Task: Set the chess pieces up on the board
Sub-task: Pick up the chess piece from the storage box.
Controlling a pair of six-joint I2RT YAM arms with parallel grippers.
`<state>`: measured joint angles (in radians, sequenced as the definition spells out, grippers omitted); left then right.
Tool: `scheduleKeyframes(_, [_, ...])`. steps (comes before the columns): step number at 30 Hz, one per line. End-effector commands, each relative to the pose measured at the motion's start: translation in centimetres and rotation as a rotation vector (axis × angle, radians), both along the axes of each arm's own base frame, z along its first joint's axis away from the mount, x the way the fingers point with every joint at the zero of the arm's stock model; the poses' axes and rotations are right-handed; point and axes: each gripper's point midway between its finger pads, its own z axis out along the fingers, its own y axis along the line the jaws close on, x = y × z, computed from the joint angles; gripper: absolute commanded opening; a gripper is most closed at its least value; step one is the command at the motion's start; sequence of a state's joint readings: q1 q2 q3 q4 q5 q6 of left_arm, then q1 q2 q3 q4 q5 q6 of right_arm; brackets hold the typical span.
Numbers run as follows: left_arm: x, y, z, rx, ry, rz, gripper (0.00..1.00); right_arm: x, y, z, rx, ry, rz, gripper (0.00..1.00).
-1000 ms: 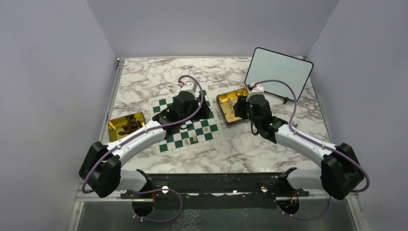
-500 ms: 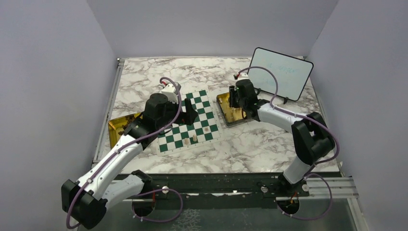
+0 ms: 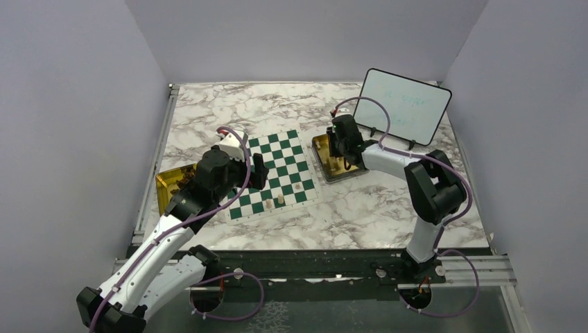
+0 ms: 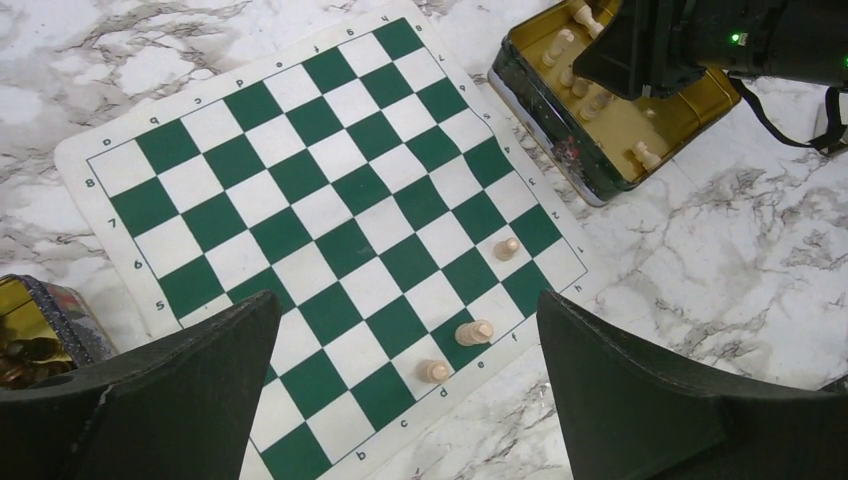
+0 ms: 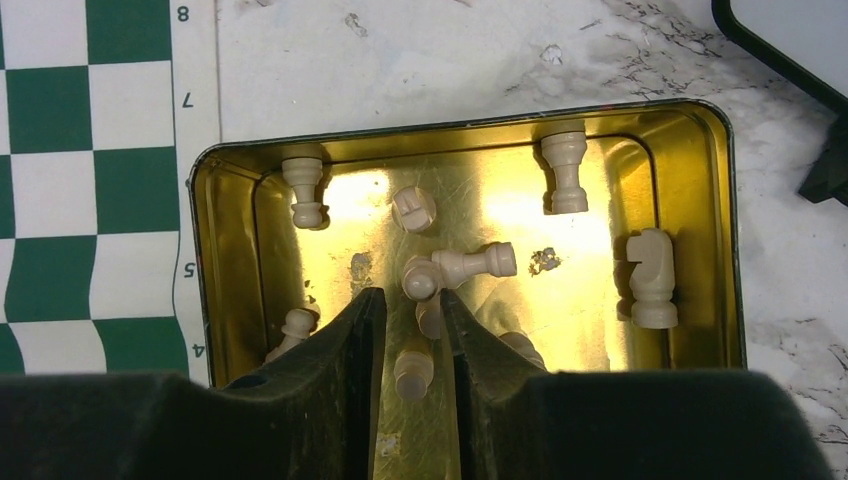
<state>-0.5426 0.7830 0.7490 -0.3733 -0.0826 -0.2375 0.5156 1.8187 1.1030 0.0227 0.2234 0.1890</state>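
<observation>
The green-and-white board [image 3: 277,156] [image 4: 300,180] lies mid-table. Three cream chess pieces stand near its near right edge [image 4: 507,248] [image 4: 474,332] [image 4: 433,371]. My left gripper [image 4: 405,300] [image 3: 258,170] hovers over the board's near left part, jaws wide open and holding nothing. My right gripper [image 5: 411,295] [image 3: 340,142] is down inside the gold tin [image 5: 460,125], jaws narrow. A lying cream piece [image 5: 413,370] sits between its fingers with a thin gap on each side. Several more cream pieces lie around it [image 5: 650,275] [image 5: 565,170] [image 5: 305,190].
A second gold tin [image 3: 166,182] with dark pieces sits left of the board. A framed whiteboard [image 3: 402,104] leans behind the right tin [image 3: 326,142]. Marble tabletop [image 3: 360,208] surrounds everything, with walls on three sides.
My left arm drew back to the left off the board's middle and its jaws opened wide. My right gripper shifted toward the tin's far end and its jaws narrowed.
</observation>
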Motion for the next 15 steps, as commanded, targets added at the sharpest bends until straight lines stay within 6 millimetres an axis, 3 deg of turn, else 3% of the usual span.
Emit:
scheduleKeyframes(1, [0.23,1.11,0.4,0.024,-0.032,0.042,0.99,0.93,-0.56,-0.31,-0.035,-0.004,-0.023,0.31])
scheduleKeyframes(9, [0.21,1.1,0.38,0.022,-0.031,0.043,0.99,1.4,-0.74,-0.33,-0.05,-0.025,-0.031,0.27])
scheduleKeyframes(15, [0.3,1.04,0.35,0.022,-0.027,0.044,0.99,1.55,-0.59,0.14,-0.048,-0.037,-0.019,0.17])
